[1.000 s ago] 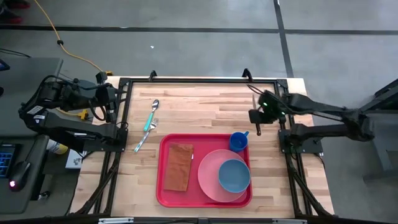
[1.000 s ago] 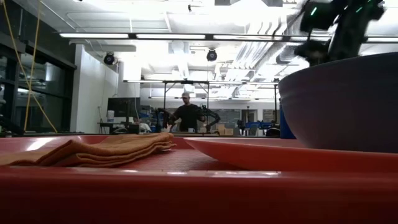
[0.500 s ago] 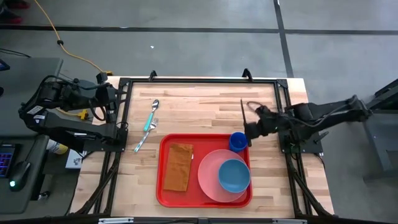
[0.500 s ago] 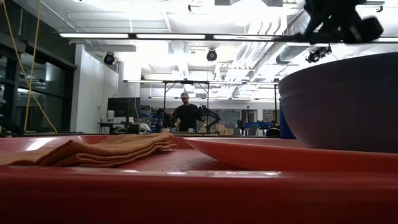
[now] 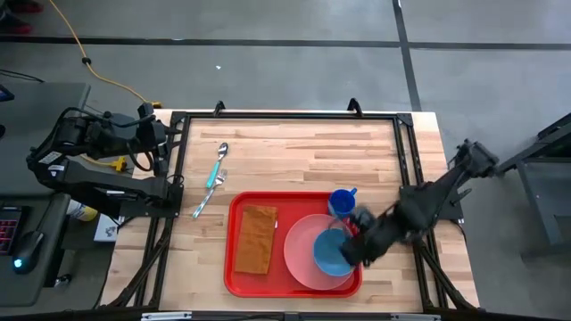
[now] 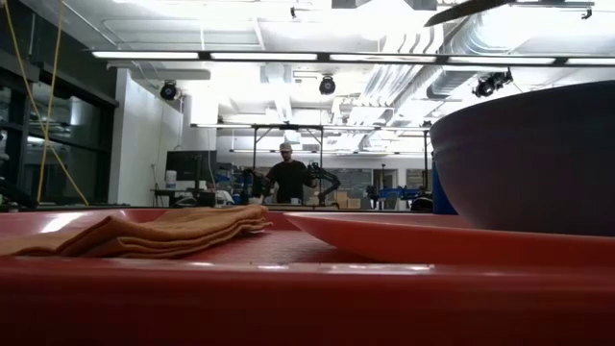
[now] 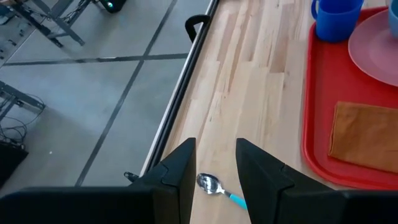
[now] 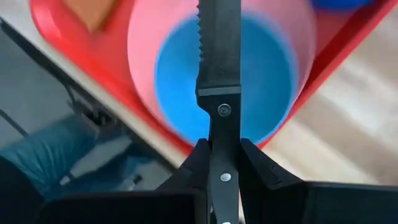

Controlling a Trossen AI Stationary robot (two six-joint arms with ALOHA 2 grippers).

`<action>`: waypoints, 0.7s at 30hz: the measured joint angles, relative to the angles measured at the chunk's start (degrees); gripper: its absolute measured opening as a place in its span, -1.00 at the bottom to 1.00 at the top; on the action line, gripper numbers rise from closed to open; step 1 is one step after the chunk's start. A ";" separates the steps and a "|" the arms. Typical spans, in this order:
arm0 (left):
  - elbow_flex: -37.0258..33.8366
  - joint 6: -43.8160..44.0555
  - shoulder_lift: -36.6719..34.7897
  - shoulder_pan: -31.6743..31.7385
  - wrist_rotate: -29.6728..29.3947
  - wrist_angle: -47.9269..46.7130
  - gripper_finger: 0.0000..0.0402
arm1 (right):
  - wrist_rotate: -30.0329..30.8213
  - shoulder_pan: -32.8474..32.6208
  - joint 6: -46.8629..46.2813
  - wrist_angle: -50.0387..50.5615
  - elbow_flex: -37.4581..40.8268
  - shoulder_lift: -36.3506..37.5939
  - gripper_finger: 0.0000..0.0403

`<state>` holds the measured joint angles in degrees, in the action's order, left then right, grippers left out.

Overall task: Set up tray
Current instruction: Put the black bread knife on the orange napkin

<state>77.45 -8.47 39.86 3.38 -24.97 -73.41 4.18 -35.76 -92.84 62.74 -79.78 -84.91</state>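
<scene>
Right gripper (image 8: 219, 163) clamped on knife (image 8: 219, 62), over blue bowl (image 5: 332, 252) on red tray (image 5: 243, 281) at bench's near edge. Step: placing knife, probably. Next: lower, release. Left gripper (image 7: 214, 163) half-open, empty, parked.

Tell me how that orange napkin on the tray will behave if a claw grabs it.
The napkin is folded cloth in soft layers, so likely floppy: it may droop or unfold when lifted. It looks light. Pushed across the red tray, it would probably bunch rather than slide whole.
</scene>
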 joint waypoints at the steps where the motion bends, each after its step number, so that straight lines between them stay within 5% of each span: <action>1: 0.02 0.20 0.00 0.00 0.02 0.02 -0.28 | -0.65 -0.64 -0.81 -0.02 -1.37 -2.00 -0.86; 21: 0.01 1.42 0.00 -0.02 0.90 0.00 -0.28 | 3.26 12.99 17.20 -11.19 -42.98 -36.64 -0.86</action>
<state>77.46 -7.04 39.86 3.36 -24.08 -73.41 7.45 -22.77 -75.64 51.55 -122.76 -121.55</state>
